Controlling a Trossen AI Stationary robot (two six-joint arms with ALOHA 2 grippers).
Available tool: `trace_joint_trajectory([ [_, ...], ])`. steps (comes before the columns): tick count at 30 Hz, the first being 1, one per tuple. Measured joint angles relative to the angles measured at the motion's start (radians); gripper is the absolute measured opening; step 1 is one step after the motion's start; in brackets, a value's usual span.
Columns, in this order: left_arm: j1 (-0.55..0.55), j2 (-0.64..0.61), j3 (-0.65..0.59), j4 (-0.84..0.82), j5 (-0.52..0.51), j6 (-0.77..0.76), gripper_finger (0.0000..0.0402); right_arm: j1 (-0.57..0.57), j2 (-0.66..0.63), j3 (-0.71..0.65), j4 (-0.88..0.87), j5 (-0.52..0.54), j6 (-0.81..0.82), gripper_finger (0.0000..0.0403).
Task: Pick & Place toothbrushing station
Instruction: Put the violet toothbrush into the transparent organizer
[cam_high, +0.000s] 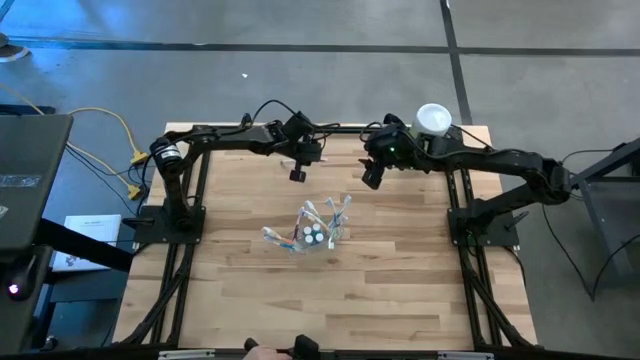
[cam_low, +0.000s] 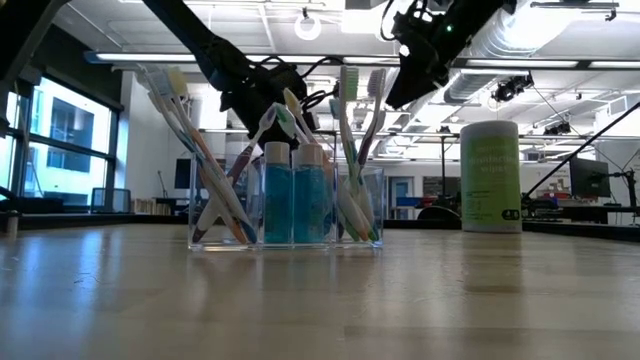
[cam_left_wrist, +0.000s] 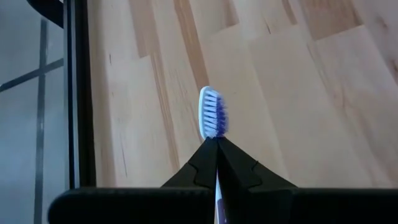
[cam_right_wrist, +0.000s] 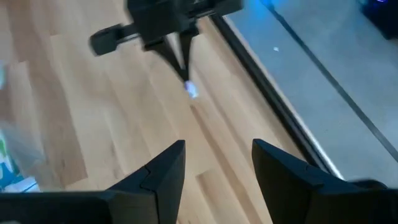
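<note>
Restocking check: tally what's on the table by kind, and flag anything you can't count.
Small capped bottles of blue liquid: 4 showing
Green canister: 1
Clear holder: 1
Toothbrush in the shut left pincer: 1
Toothbrushes in the holder: too crowded to count
Total counted: 7

The light-green canister (cam_low: 490, 176) at the table's far right carries dark printed lines, too blurred to read, and no other text, number or sign is legible anywhere.
</note>
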Motion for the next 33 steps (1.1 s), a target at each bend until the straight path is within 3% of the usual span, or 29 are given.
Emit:
trace_joint_trajectory([
  [3,0.000,0.000,0.000,0.000,0.000,0.003,0.0001,-0.021,0.002,-0.069,0.122,-0.091,-0.046,0.0177],
  [8,0.000,0.000,0.001,0.001,0.000,0.005,0.0001,-0.067,0.003,-0.254,0.511,-0.266,-0.114,0.0177],
  [12,0.000,0.000,0.001,0.002,0.001,0.006,0.0001,-0.106,0.047,-0.362,0.748,-0.319,-0.165,0.0177],
  [24,-0.041,0.000,0.002,0.049,0.026,0.017,0.0001,-0.130,0.371,-0.366,1.057,-0.380,-0.186,0.0177],
  [33,-0.045,0.000,0.002,0.073,0.025,0.017,0.0001,-0.130,0.396,-0.347,1.058,-0.380,-0.212,0.0177],
])
